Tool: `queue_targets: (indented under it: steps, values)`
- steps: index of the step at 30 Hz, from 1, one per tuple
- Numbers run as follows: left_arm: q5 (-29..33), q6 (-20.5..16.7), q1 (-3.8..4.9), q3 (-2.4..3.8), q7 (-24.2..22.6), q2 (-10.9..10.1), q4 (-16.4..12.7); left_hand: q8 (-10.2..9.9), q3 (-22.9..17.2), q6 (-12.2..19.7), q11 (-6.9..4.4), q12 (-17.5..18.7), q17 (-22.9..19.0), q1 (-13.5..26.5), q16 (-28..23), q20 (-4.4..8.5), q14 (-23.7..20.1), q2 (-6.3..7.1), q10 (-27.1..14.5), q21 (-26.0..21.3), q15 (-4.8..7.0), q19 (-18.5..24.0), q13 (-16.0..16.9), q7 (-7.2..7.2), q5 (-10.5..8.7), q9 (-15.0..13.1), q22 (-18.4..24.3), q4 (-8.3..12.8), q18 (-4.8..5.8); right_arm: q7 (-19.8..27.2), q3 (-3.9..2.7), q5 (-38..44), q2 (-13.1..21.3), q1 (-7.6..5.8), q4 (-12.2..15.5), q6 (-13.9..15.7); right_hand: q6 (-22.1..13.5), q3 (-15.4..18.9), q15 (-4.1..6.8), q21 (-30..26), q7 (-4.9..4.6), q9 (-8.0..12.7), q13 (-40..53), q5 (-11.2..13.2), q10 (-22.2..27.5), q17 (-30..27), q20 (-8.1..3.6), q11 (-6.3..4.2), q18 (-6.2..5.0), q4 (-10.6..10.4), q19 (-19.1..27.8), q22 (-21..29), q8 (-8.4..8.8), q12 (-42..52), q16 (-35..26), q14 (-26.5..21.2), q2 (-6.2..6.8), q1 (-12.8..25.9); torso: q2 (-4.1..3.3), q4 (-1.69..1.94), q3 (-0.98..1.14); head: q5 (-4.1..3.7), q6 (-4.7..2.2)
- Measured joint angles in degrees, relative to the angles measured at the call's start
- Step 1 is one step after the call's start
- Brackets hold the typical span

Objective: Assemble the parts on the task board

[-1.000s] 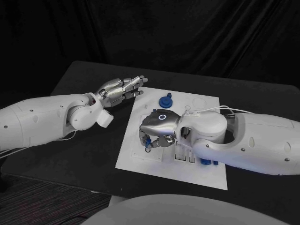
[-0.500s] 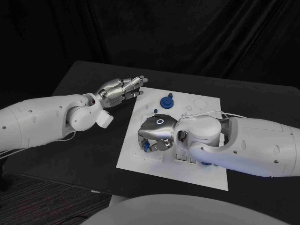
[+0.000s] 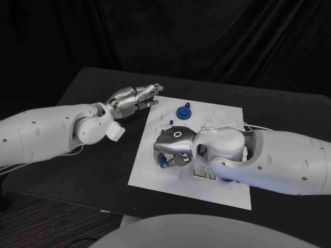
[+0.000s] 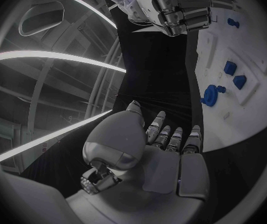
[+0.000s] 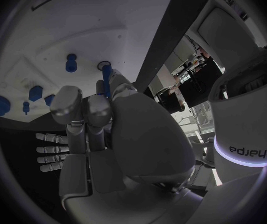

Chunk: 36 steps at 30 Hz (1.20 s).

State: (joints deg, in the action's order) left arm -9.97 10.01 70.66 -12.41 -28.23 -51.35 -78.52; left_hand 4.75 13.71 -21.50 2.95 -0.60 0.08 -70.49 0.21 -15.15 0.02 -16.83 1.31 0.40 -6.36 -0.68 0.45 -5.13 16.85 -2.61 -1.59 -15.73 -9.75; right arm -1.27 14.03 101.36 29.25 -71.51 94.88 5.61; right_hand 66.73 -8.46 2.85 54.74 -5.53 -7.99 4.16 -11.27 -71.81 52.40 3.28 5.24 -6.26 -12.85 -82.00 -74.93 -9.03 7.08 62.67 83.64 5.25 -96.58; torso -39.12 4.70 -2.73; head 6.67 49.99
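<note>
A: Head view first. Where is the right hand [image 3: 175, 150]?

B: Low over the near left part of the task board [image 3: 225, 114], the white plate on the black worktop [image 3: 98, 170]. Its fingers are curled together around a slim blue peg [image 5: 106, 79].

A: Does the wrist camera confirm that hold?

B: Yes. In the right wrist view the peg stands up from between the fingertips [image 5: 66, 104], its far end at a round hole in the board. Just beside it stands a short blue part [image 5: 71, 62] in the plate.

A: And the left hand [image 3: 133, 98]?

B: It hovers over the worktop just beside the board's far left corner, fingers stretched out side by side and holding nothing.

A: Other parts?

B: A blue gear-shaped part [image 3: 183, 111] sits near the board's far edge; the left wrist view shows it next to two blue blocks [image 4: 234, 73] set in the board.
</note>
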Motion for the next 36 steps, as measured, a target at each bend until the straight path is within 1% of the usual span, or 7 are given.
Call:
queue_targets:
  steps: [5,20,28,31,33,35,36]
  values:
    - [0.00,0.01,0.00,0.00,0.00,0.10,0.13,0.00,0.00,0.00,0.00,0.00,0.01,0.00,0.00,0.00,0.00,0.00,0.00,0.00,0.00,0.00,0.00,0.00,0.00,0.00,0.00,0.00,0.00,0.11,0.00,1.21,0.43,0.04,0.22,0.02,0.00,0.00,0.00,0.00,0.00,0.00,0.04,0.00,0.00,0.06,0.00,0.00,0.00,0.00,0.00,0.00,0.00,-0.06,0.00,0.00,0.30,0.30,0.00,0.00,0.00,-0.05,0.00]
    - [0.00,0.06,0.00,0.00,0.02,0.32,0.53,0.00,-0.16,0.00,0.00,0.00,-0.02,0.00,0.00,0.00,0.00,0.00,0.00,0.00,0.00,0.00,0.00,0.00,0.00,0.00,0.00,-0.16,0.00,0.16,0.05,3.05,0.86,0.20,0.26,-0.09,0.19,0.01,0.00,0.00,-0.19,0.05,0.09,0.00,0.00,0.06,0.00,0.00,0.00,0.00,0.00,0.01,0.00,0.01,-0.01,0.00,0.45,0.45,0.20,-0.01,0.03,-0.07,0.00]
    - [0.00,0.10,0.00,0.00,0.03,0.47,0.77,0.00,-0.15,0.00,0.00,0.00,-0.03,0.00,0.00,0.00,0.00,0.00,0.00,0.00,0.00,0.00,0.00,0.00,0.00,0.00,0.00,-0.16,0.00,0.17,0.05,3.35,0.82,0.23,0.26,-0.18,0.19,0.02,0.00,0.00,-0.19,0.11,0.11,0.01,0.01,0.05,0.00,-0.02,0.00,0.00,0.00,0.02,0.00,0.01,-0.01,0.00,0.44,0.44,0.30,0.02,-0.01,-0.11,0.00]
    - [0.00,0.11,0.00,0.00,0.04,0.49,0.86,0.00,-0.15,0.00,-0.01,0.00,-0.03,0.00,0.00,0.00,0.00,0.00,0.00,0.00,0.00,0.00,0.00,0.00,0.00,0.00,0.00,-0.16,0.00,0.18,0.05,3.42,0.75,0.24,0.21,-0.20,0.19,0.02,-0.01,0.00,-0.19,0.36,0.11,0.02,0.03,-0.03,0.00,-0.03,0.00,-0.01,0.00,0.02,0.68,0.01,-0.11,0.00,0.44,0.44,0.30,0.04,-0.01,-0.13,0.00]
    - [0.00,0.12,0.00,0.00,0.05,0.54,0.91,0.00,-0.15,0.00,0.01,0.00,-0.03,0.00,0.00,0.00,0.00,0.00,-0.02,0.00,0.00,0.00,0.00,0.00,0.00,0.00,0.01,-0.16,-0.01,0.20,0.05,3.46,0.66,0.27,0.17,-0.21,-0.07,-0.09,0.00,-0.39,-0.46,0.58,0.11,0.24,0.03,-0.29,0.00,-0.03,0.00,-0.12,0.00,0.02,0.94,0.01,-0.33,0.00,0.44,0.44,0.30,0.04,-0.01,-0.14,0.00]
    - [0.00,0.14,0.00,0.00,0.06,0.60,0.94,0.00,-0.15,0.00,0.19,0.00,-0.03,0.00,0.00,0.00,0.00,0.00,-0.22,0.00,0.00,0.00,0.00,0.00,0.00,0.00,0.01,-0.16,0.00,0.23,0.05,3.50,0.57,0.32,0.15,-0.22,-1.40,-0.16,-0.01,-0.40,-0.70,1.03,0.11,0.87,0.03,-0.34,0.21,-0.03,0.00,-0.69,0.21,0.02,1.91,-0.35,-0.33,0.00,0.45,0.45,0.30,0.04,-0.02,-0.14,0.00]
    - [0.00,0.15,0.00,0.00,0.06,0.63,0.96,0.00,-0.15,0.00,0.20,0.00,-0.03,0.00,0.00,0.00,0.00,0.00,-0.22,0.00,0.00,0.00,0.00,0.00,0.00,0.00,0.01,-0.16,0.00,0.24,0.05,3.51,0.53,0.35,0.14,-0.22,-1.98,-0.06,-0.07,-0.69,-0.74,1.21,0.12,1.01,0.01,-0.38,0.21,-0.02,0.00,-0.92,0.21,0.02,2.31,-0.38,-0.33,-0.07,0.70,0.70,0.30,0.04,-0.01,-0.15,0.00]
